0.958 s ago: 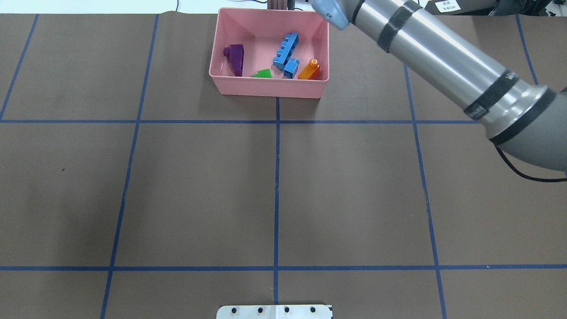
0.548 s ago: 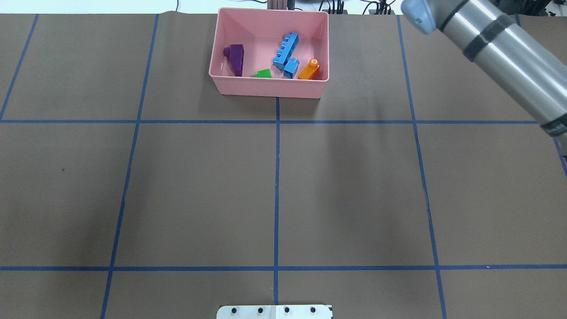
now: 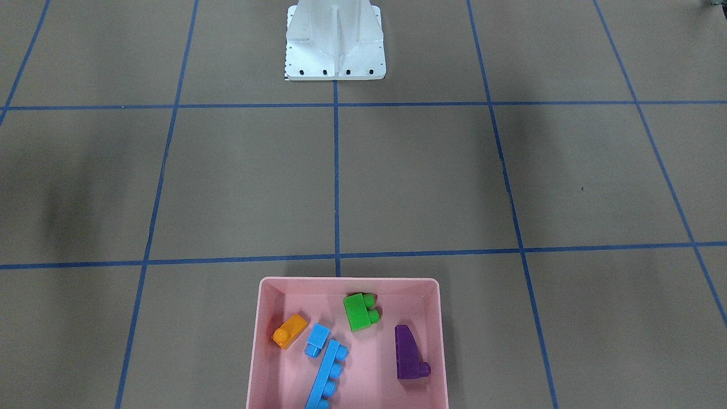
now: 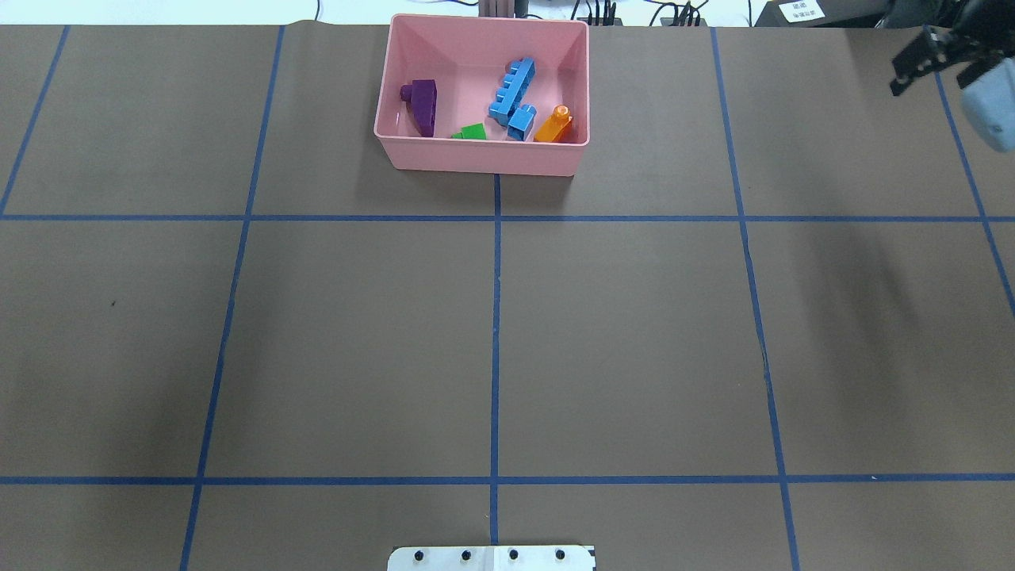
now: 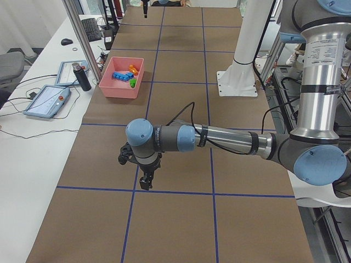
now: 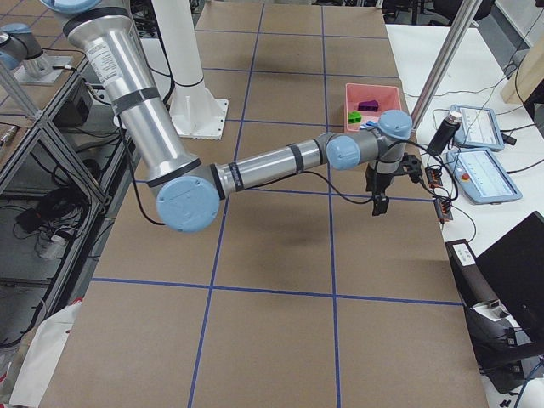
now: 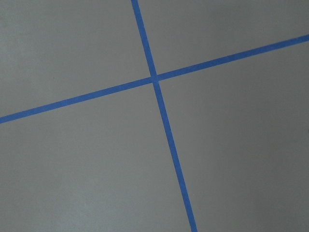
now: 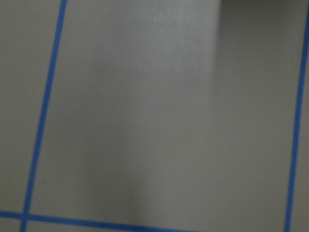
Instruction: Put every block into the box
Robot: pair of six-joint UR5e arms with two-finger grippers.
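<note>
The pink box (image 4: 484,159) stands at the table's far middle and also shows in the front view (image 3: 346,282). All five blocks lie inside it: purple wedge (image 4: 422,105), long blue (image 4: 513,86), small blue (image 4: 521,123), green (image 4: 472,132) and orange (image 4: 555,125). My right gripper (image 6: 376,206) hangs over the bare table to the right of the box, holding nothing that shows; I cannot tell if it is open or shut. My left gripper (image 5: 147,183) hangs low over the bare table far from the box; I cannot tell its state.
The white metal base (image 3: 335,45) stands at the robot's side. Beyond the table's far edge are a black bottle (image 6: 446,132), a tablet (image 6: 480,174) and a metal post (image 6: 442,59). Blue tape lines cross the brown table cover.
My right arm has swung from above the box's far right corner out to the right, to the view's right edge. The blocks and the box have not moved.
</note>
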